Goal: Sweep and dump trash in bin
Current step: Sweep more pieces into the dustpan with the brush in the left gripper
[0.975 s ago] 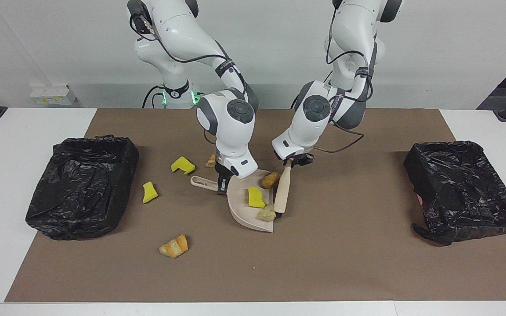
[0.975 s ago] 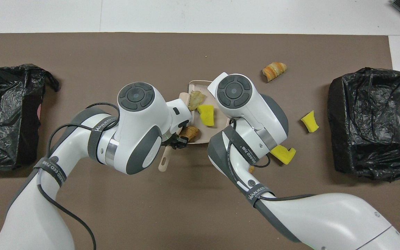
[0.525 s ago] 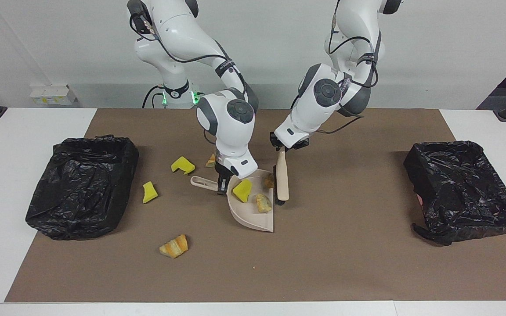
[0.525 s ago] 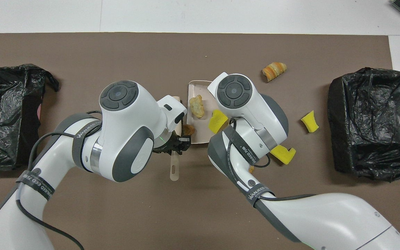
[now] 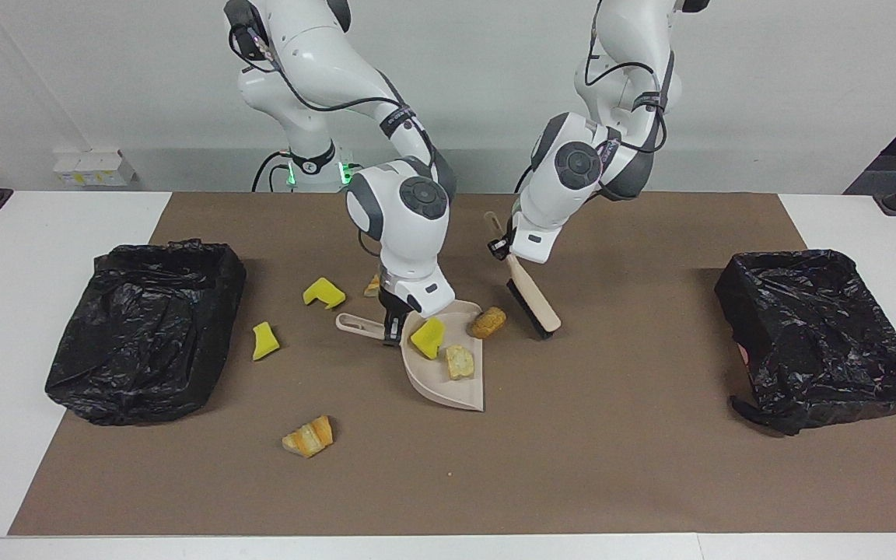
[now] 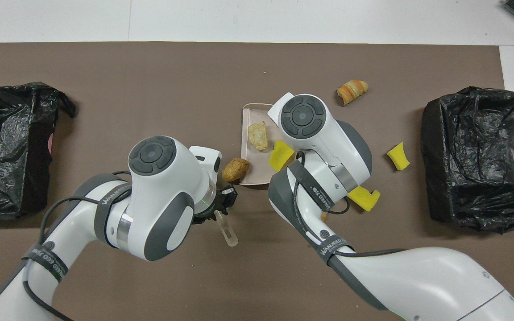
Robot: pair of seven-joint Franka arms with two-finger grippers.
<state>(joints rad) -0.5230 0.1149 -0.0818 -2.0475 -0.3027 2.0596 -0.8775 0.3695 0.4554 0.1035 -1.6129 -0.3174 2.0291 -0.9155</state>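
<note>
The left gripper, fingers clamped on the beige brush, should sweep the brown bread piece low into the beige plastic dustpan, which the right gripper grips by its handle.

1. White table under a brown mat.
2. Two black-lined bins at the mat's ends.
3. Beige dustpan, yellow sponge chunks, bread pieces mid-mat.
</note>
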